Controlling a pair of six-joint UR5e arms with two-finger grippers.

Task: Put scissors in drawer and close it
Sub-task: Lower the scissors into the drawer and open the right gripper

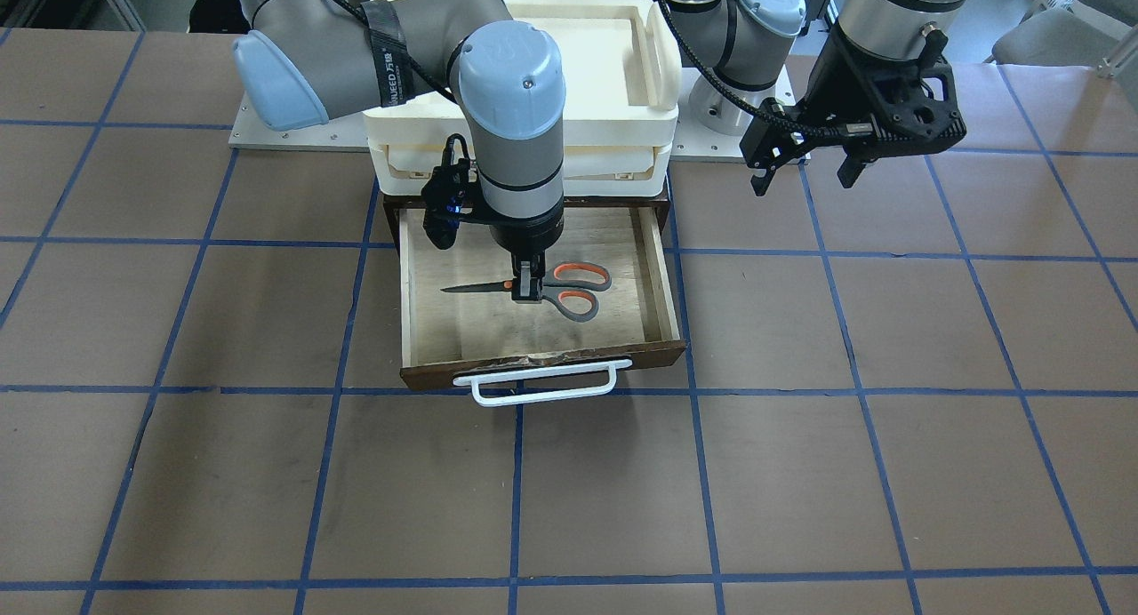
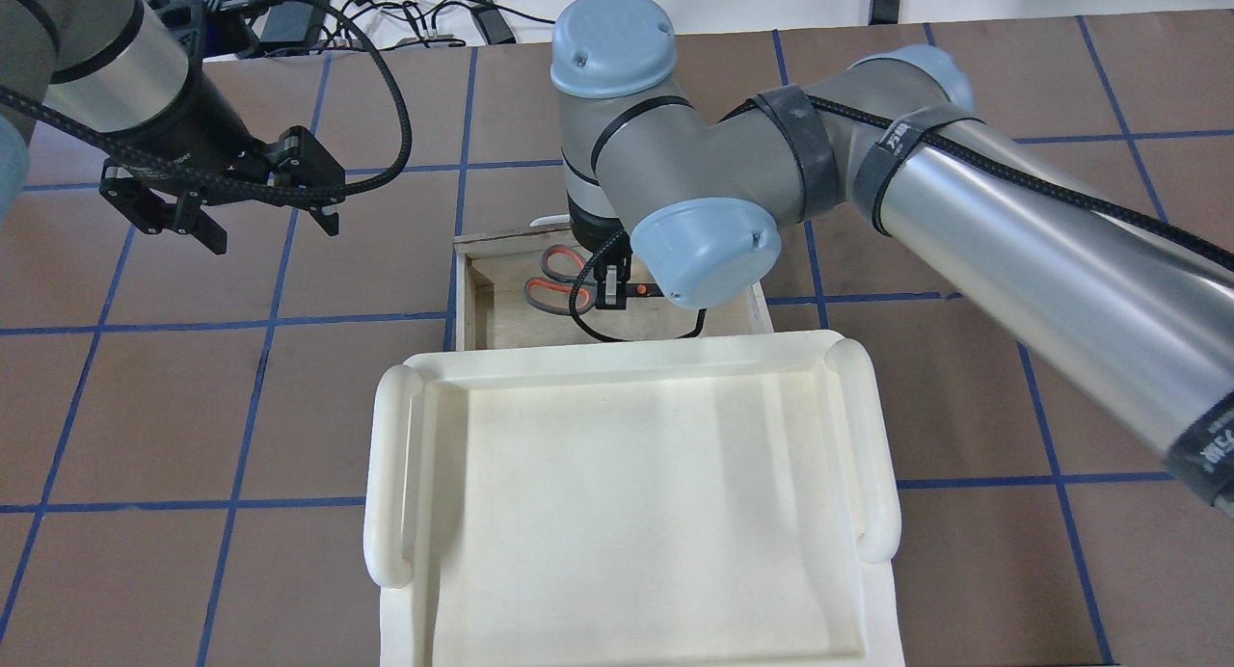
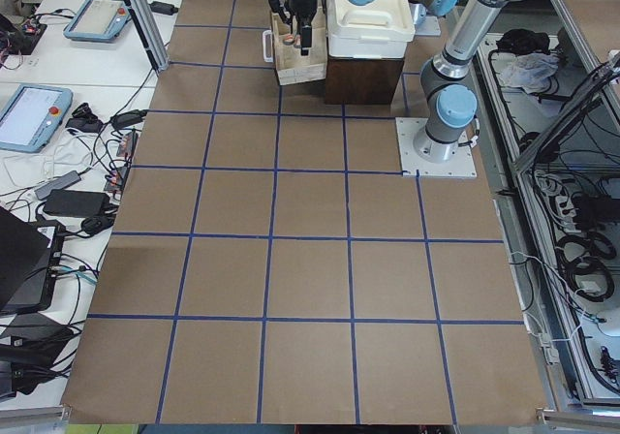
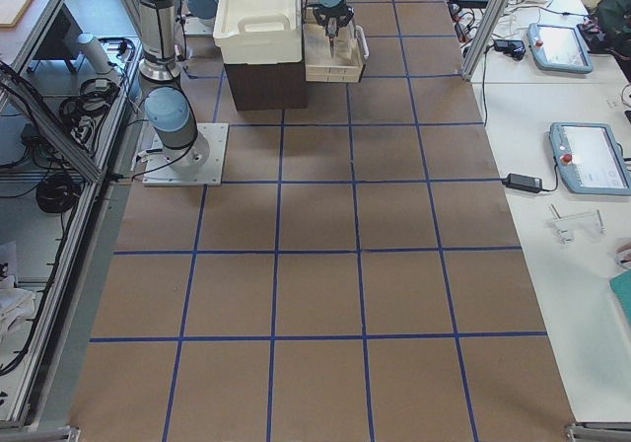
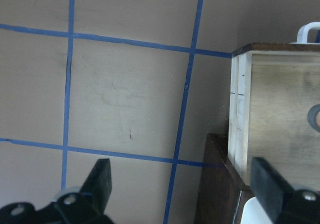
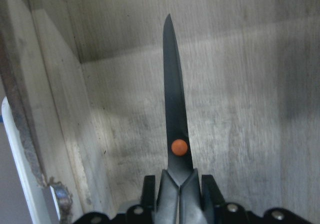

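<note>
Right claw (image 1: 530, 288) reaches straight down into the open drawer (image 1: 662, 277). Its two black fingers (image 6: 148, 186) are pinched close on the scissors (image 1: 578, 291) just behind the round orange pivot dot. The dark matte blades are closed and taper to one sharp point over the pale, grainy plywood floor. The oval grey handles with orange-red inner loops lie level beside the claw. Whether the scissors touch the floor is unclear. A curved white bar handle (image 1: 542, 386) sits on the dark brown wooden drawer front. A smooth cream plastic tray stack (image 2: 627, 493) sits above the cabinet. Left claw (image 1: 805, 166) hangs spread wide and empty over the brown, blue-gridded desk (image 1: 267, 473), well apart from the drawer.
</note>
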